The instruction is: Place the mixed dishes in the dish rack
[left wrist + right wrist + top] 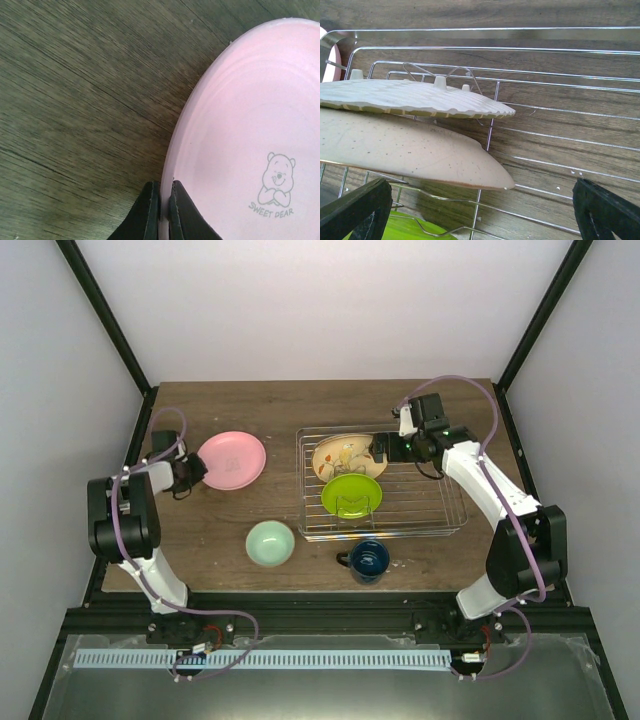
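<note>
Left jaws clamped on rim of pink plate [250,125], printed "SWEET DEAR" under a bear; right jaws apart over dish rack [495,34]

The pink plate [240,125] runs off the left wrist view's edges.
</note>
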`<action>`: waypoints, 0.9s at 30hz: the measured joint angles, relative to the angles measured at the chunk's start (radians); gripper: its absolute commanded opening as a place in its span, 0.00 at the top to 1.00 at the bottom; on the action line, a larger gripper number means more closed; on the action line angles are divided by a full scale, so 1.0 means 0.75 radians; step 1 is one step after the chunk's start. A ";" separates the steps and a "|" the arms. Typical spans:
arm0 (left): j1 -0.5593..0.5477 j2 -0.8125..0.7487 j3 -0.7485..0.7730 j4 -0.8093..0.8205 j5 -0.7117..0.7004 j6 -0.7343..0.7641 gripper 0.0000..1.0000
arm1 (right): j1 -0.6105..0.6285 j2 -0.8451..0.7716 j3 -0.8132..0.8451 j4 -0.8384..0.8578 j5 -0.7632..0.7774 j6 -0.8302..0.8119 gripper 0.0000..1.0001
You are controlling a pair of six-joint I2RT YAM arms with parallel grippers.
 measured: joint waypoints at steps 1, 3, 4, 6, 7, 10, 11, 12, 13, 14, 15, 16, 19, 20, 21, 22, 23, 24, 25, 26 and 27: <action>0.000 0.000 0.000 0.003 0.003 0.001 1.00 | 0.000 0.000 0.000 0.000 0.000 -0.001 0.00; 0.000 0.000 -0.002 0.007 0.013 0.000 1.00 | 0.000 0.000 0.000 0.001 -0.001 -0.003 0.00; 0.000 0.000 -0.003 0.011 0.018 0.000 1.00 | 0.000 0.000 0.000 0.001 -0.001 -0.003 0.00; 0.000 -0.002 -0.012 0.022 0.035 -0.001 1.00 | 0.000 0.000 0.000 0.002 -0.002 -0.003 0.00; 0.000 -0.005 -0.023 0.031 0.046 -0.002 1.00 | 0.000 0.000 0.000 0.003 -0.002 -0.004 0.00; 0.000 -0.045 -0.078 0.061 0.097 -0.002 1.00 | 0.000 0.000 -0.001 0.003 -0.002 -0.004 0.00; 0.000 -0.070 -0.104 0.072 0.119 -0.002 1.00 | 0.000 0.000 -0.001 0.004 -0.002 -0.004 0.00; 0.000 -0.101 -0.128 0.081 0.141 -0.001 1.00 | 0.000 0.000 -0.003 0.005 -0.002 -0.004 0.00; 0.000 -0.140 -0.147 0.085 0.160 0.000 1.00 | 0.000 0.000 -0.004 0.005 -0.003 -0.004 0.00; 0.000 -0.177 -0.158 0.090 0.176 0.005 1.00 | 0.000 0.000 -0.008 0.008 -0.004 -0.004 0.00; 0.000 -0.216 -0.165 0.095 0.187 0.010 1.00 | 0.000 0.000 -0.014 0.011 -0.005 -0.004 0.00; 0.000 -0.255 -0.166 0.098 0.194 0.015 1.00 | 0.000 0.000 -0.020 0.014 -0.006 -0.004 0.00; 0.000 -0.376 -0.166 0.114 0.199 0.041 1.00 | 0.000 0.000 -0.028 0.017 -0.008 -0.004 0.00; 0.000 -0.414 -0.166 0.115 0.199 0.048 1.00 | 0.000 0.000 -0.030 0.018 -0.011 -0.004 0.00; 0.000 -0.449 -0.167 0.117 0.200 0.055 1.00 | 0.000 0.000 -0.031 0.021 -0.012 -0.004 0.00; -0.001 -0.485 -0.177 0.133 0.199 0.062 1.00 | 0.000 0.000 -0.032 0.023 -0.013 -0.004 0.00; -0.001 -0.534 -0.200 0.158 0.198 0.072 1.00 | 0.000 0.000 -0.034 0.028 -0.015 -0.004 0.00; -0.002 -0.559 -0.213 0.165 0.199 0.075 1.00 | 0.000 0.000 -0.036 0.031 -0.015 -0.004 0.00; -0.005 -0.597 -0.235 0.181 0.194 0.083 1.00 | 0.000 0.000 -0.037 0.031 -0.015 -0.004 0.00; -0.014 -0.644 -0.260 0.187 0.184 0.096 1.00 | 0.000 0.000 -0.038 0.032 -0.015 -0.004 0.00; -0.030 -0.687 -0.279 0.188 0.172 0.113 1.00 | 0.000 0.000 -0.038 0.033 -0.015 -0.004 0.00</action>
